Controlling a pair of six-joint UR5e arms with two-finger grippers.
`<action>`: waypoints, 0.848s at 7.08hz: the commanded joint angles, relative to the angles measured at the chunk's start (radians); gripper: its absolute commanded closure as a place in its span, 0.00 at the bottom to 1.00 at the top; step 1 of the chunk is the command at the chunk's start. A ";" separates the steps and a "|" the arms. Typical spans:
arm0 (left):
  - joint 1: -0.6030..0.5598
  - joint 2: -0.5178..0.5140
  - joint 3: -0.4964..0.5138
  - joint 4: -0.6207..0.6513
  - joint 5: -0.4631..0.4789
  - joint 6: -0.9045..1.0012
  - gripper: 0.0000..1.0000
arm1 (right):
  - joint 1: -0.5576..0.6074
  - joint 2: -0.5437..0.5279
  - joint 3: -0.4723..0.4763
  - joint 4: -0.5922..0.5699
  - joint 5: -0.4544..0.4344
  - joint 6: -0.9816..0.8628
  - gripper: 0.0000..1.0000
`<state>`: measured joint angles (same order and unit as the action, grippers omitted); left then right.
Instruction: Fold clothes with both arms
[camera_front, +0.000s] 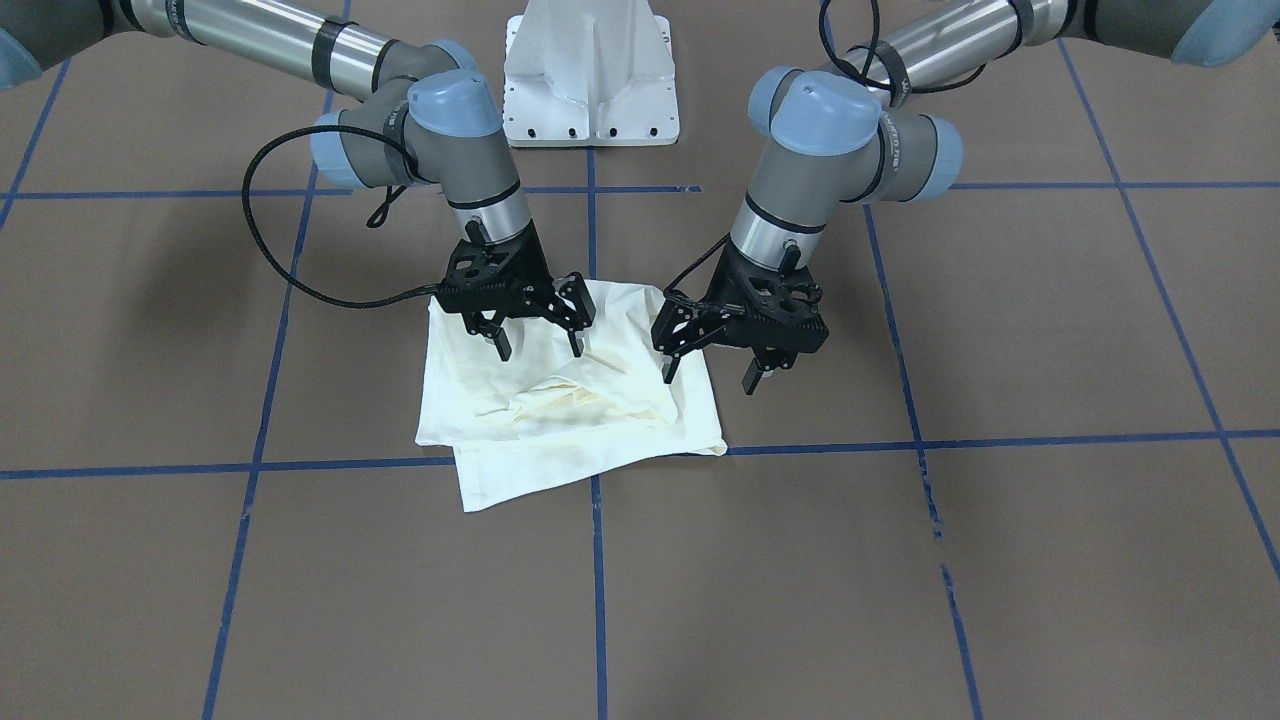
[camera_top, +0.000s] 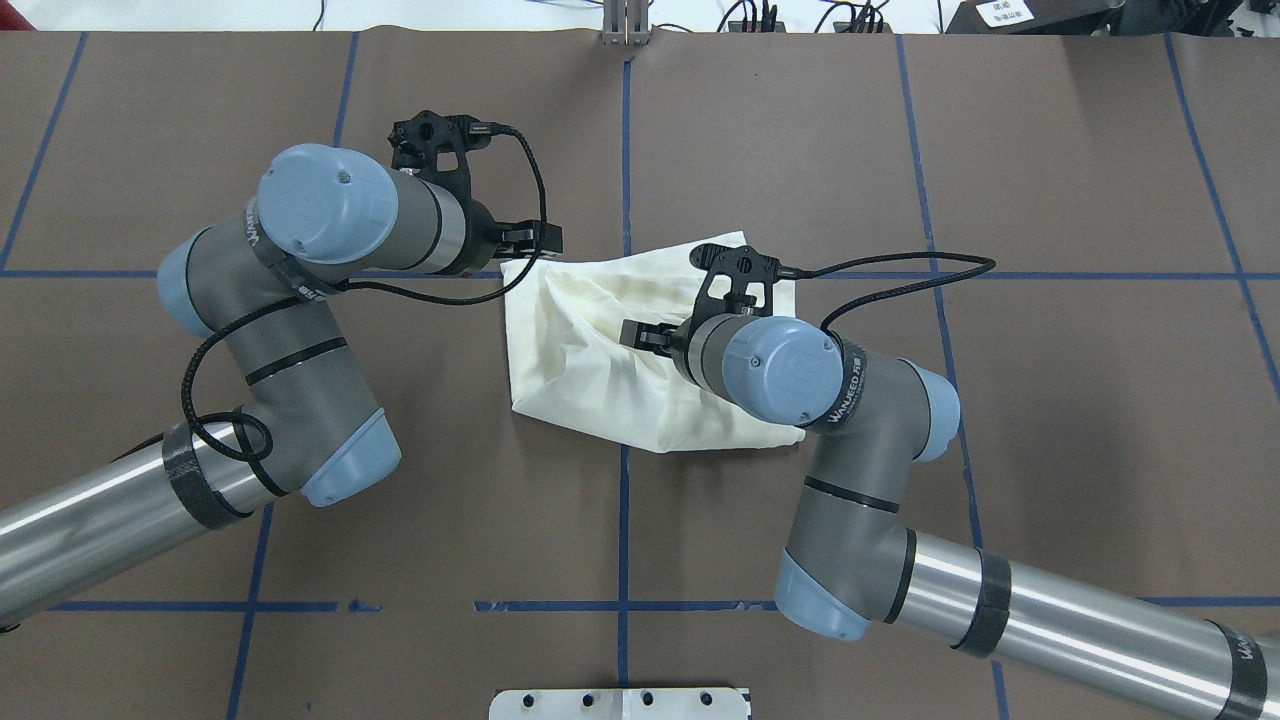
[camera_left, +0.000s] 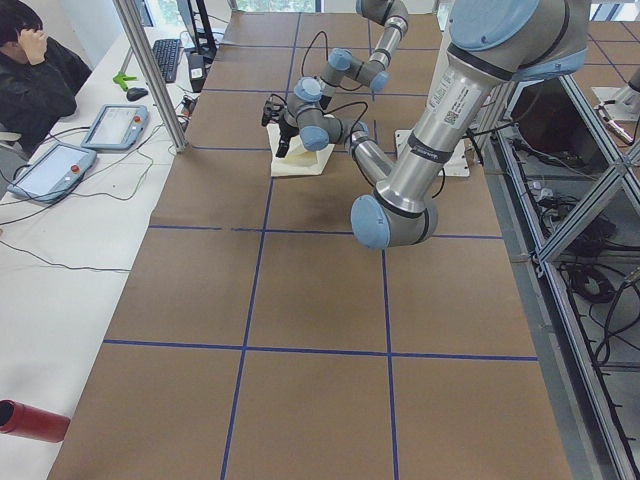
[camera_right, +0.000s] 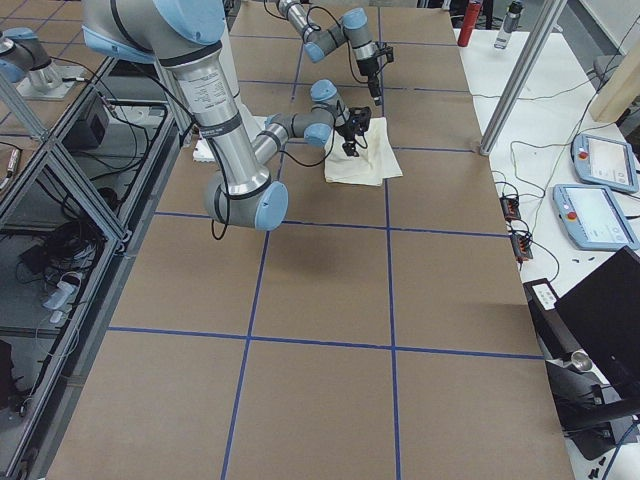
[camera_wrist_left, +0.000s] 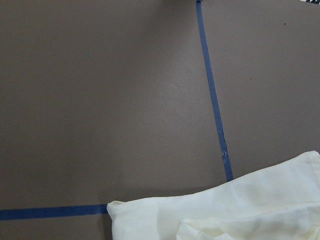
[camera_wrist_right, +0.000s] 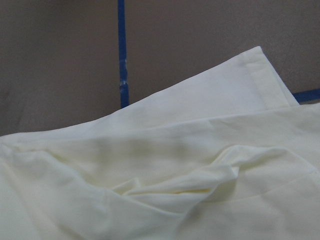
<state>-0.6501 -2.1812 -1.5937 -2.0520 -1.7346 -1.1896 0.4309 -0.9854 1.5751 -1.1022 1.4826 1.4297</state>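
The clothes (camera_front: 560, 420) are one cream-white shirt folded into a rough rectangle at the table's middle, plain side up, with a wrinkled ridge across it. No print shows. My right gripper (camera_front: 538, 345) hovers open over the shirt's half nearer the robot, its fingers spread and holding nothing. My left gripper (camera_front: 710, 374) is open too, above the shirt's side edge, with one fingertip over cloth and the other over bare table. From overhead, the left gripper (camera_top: 530, 240) sits at the far left corner of the shirt (camera_top: 590, 340) and the right gripper (camera_top: 640, 335) over its middle. The wrist views show only cloth (camera_wrist_right: 175, 165) and table.
Brown table cover with a grid of blue tape lines (camera_front: 595, 560). The white pedestal base (camera_front: 590, 80) stands behind the shirt. A person (camera_left: 30, 60) sits at a side desk with teach pendants (camera_left: 115, 125). A red cylinder (camera_left: 30, 420) stands at that desk's near end.
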 joint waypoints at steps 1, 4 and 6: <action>0.000 0.004 0.000 -0.010 0.000 -0.005 0.00 | -0.012 -0.002 -0.010 -0.004 -0.001 -0.032 0.00; 0.000 0.006 -0.006 -0.008 0.000 -0.007 0.00 | -0.024 0.014 -0.076 -0.008 -0.027 -0.034 0.00; 0.000 0.023 -0.031 -0.008 0.000 -0.007 0.00 | 0.000 0.045 -0.105 -0.028 -0.034 -0.034 0.00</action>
<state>-0.6504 -2.1705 -1.6079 -2.0601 -1.7349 -1.1965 0.4142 -0.9584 1.4895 -1.1163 1.4548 1.3960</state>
